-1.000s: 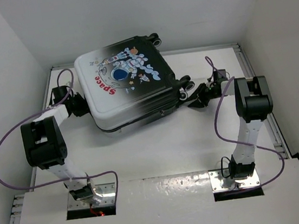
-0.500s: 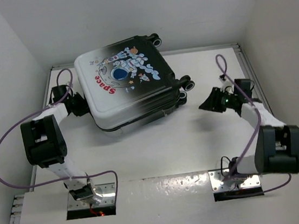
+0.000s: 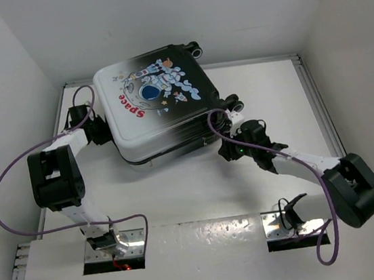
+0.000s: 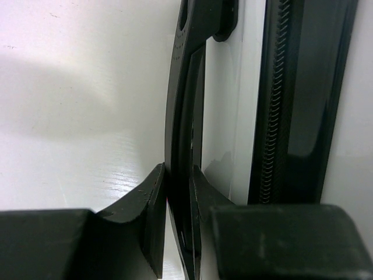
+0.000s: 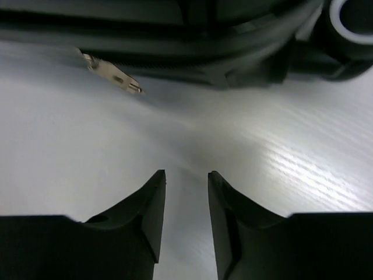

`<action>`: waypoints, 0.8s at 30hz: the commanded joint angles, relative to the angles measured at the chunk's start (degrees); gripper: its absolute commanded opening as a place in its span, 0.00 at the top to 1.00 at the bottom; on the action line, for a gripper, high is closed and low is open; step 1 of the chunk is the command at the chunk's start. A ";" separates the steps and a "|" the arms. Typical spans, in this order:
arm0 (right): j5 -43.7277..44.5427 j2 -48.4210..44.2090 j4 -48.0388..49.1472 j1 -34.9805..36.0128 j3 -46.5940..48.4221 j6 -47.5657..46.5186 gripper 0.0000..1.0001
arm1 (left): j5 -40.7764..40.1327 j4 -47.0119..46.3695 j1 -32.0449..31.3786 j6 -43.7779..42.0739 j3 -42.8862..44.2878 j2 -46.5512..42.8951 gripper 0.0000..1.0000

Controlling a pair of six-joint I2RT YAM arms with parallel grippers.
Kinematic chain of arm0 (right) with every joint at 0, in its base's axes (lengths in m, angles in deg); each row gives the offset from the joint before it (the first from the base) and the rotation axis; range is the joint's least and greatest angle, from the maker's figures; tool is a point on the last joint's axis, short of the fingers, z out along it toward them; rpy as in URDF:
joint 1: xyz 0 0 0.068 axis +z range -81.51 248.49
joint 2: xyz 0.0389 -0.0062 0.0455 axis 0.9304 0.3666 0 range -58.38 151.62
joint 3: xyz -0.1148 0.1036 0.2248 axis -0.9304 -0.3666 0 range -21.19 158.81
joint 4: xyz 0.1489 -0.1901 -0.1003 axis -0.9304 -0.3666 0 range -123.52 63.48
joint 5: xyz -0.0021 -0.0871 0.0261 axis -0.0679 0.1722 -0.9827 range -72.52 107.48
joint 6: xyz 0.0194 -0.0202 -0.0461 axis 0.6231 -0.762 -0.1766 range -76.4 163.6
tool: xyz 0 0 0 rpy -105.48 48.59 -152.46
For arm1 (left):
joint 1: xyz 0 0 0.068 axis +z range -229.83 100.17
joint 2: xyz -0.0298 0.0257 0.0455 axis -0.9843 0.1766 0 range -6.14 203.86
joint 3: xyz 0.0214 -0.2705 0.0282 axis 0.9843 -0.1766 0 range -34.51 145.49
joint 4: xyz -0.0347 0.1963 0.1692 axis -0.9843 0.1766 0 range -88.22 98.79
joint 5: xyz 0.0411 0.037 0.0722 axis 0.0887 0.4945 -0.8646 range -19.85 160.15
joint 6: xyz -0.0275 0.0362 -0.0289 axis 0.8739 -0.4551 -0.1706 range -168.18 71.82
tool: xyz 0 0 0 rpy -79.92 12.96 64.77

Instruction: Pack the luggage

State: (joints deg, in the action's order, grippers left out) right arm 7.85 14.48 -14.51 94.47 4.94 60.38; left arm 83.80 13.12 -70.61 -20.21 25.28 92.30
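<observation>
The luggage (image 3: 159, 109) lies flat and closed at the back of the table, astronaut and "Space" print facing up. My left gripper (image 3: 101, 133) is at its left side, shut on the suitcase's black side handle (image 4: 187, 116); in the left wrist view both fingers (image 4: 152, 204) press that handle strap. My right gripper (image 3: 227, 151) is low over the table at the suitcase's near right corner, open and empty (image 5: 186, 175). A metal zipper pull (image 5: 111, 73) hangs from the closed zipper just ahead of it, apart from the fingers. A black caster (image 5: 349, 17) shows at the upper right.
Two more casters (image 3: 232, 103) stick out on the suitcase's right side. White walls enclose the table on the left, back and right. A purple cable (image 3: 14, 175) loops off the left arm, and another (image 3: 328, 232) trails from the right arm.
My right arm has swung from the right side of the table leftward and down to the suitcase's near right corner. The left arm and the suitcase have not moved.
</observation>
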 commanded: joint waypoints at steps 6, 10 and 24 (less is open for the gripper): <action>11.30 7.29 15.23 8.56 6.57 3.61 0.56 | -0.03 2.20 -3.32 0.60 -2.57 -1.13 1.00; 12.61 9.13 17.96 10.93 6.74 4.40 0.53 | -0.03 2.20 -2.71 0.60 -3.10 -1.14 1.00; 19.64 14.76 16.12 9.09 10.78 11.70 0.75 | -0.03 1.67 -2.18 0.60 -3.63 -1.67 1.00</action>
State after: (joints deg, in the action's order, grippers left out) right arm 23.80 27.55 0.42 105.11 12.72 68.57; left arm 83.25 11.76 -70.85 -18.93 23.62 91.18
